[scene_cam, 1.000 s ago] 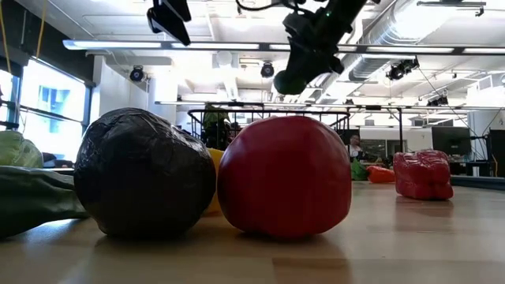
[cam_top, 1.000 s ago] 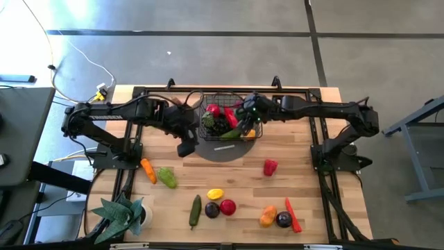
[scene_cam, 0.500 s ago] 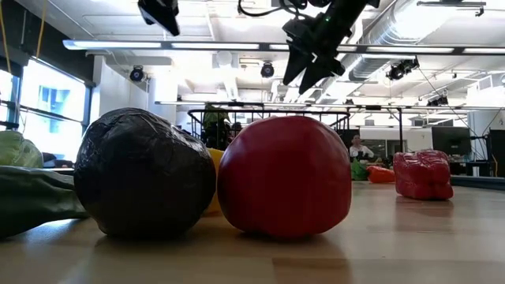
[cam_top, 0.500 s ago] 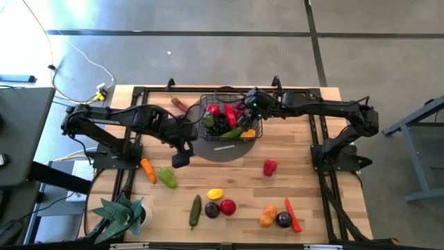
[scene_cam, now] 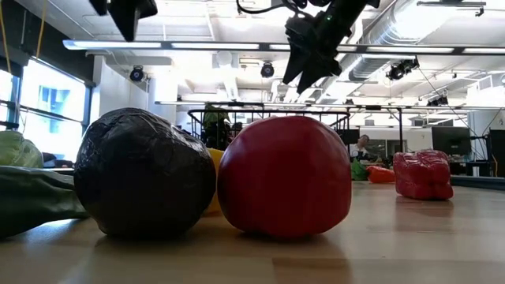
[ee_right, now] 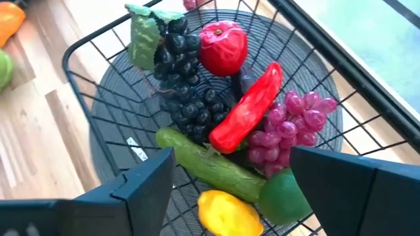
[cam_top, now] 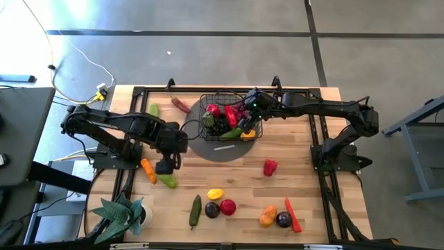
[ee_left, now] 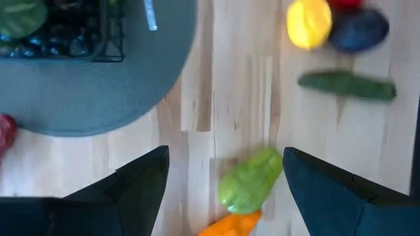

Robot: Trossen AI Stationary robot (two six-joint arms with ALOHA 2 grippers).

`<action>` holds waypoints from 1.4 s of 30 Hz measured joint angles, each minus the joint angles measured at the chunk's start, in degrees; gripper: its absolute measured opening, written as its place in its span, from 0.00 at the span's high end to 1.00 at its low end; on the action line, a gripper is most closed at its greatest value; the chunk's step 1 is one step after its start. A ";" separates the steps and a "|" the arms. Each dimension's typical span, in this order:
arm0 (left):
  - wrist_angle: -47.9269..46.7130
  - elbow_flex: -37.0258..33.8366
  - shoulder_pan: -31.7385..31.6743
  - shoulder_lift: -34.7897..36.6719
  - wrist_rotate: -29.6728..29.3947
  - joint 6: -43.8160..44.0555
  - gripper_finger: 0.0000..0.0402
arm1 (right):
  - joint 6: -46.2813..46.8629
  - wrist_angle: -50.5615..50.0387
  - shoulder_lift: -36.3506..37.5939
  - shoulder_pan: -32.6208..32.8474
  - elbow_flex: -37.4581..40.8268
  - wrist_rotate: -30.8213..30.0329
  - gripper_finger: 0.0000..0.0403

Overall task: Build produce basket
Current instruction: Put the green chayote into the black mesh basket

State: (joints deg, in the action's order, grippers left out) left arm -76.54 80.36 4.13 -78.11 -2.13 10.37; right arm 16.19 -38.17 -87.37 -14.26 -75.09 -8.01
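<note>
The basket is sitting toward the table's far edge, resting on the back part of a round grey mat whose front half is lying bare. Inside the basket, dark grapes, a red apple, a long red pepper, pink grapes, a cucumber, a lime and a lemon are crowding together and filling most of the floor.

The right gripper is hanging just above the basket's right side with its fingers standing apart and nothing between them; the wire rim is lying close under it.

The left gripper is hovering over the bare wood left of the mat, its fingers spread wide and empty. A green pepper and an orange carrot are lying touching each other directly beneath it, with clear wood on the mat side.

Toward the near edge, a yellow lemon, a dark plum, a red apple and a second cucumber are clustering together. A red pepper is lying alone in open wood right of the mat
</note>
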 joint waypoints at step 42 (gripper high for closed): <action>17.17 -24.00 12.27 -7.08 10.03 -28.27 0.28 | 0.26 1.23 0.02 0.00 0.00 0.44 0.30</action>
State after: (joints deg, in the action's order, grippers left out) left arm -59.37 56.35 16.40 -85.19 7.89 -17.90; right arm 16.45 -36.94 -87.35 -14.26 -75.09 -7.57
